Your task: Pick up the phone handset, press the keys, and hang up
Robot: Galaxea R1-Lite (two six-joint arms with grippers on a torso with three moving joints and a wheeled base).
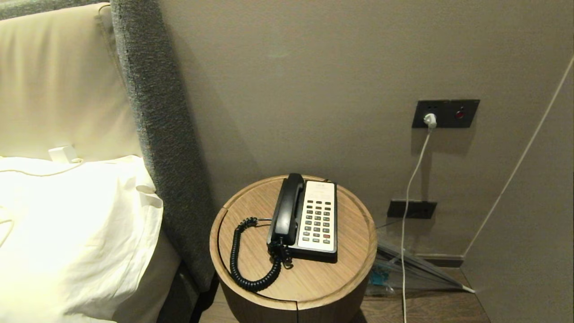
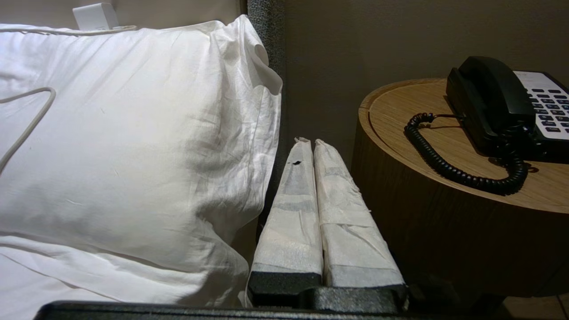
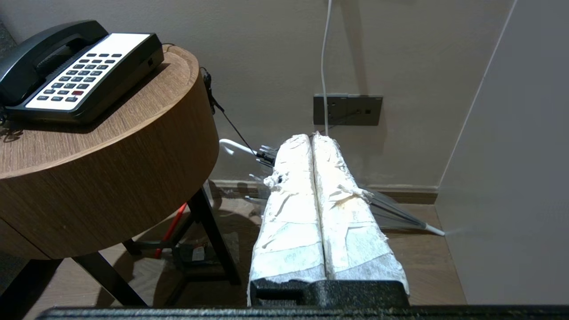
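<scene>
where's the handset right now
In the head view the phone handset lies in its cradle on the left side of the phone base, beside the keys, on the round wooden table.

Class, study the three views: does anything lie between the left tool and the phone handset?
No: nothing lies between them. The left tool sits higher than the side table's top, off to its left, shut; the phone handset rests on the phone, uncovered.

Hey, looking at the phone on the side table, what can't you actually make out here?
- Key labels: too small in every view.
- Handset underside and cradle: hidden by the handset itself.
- Phone's near end, left wrist view: cut off by the frame edge.
- Both end effectors: outside the head view.
</scene>
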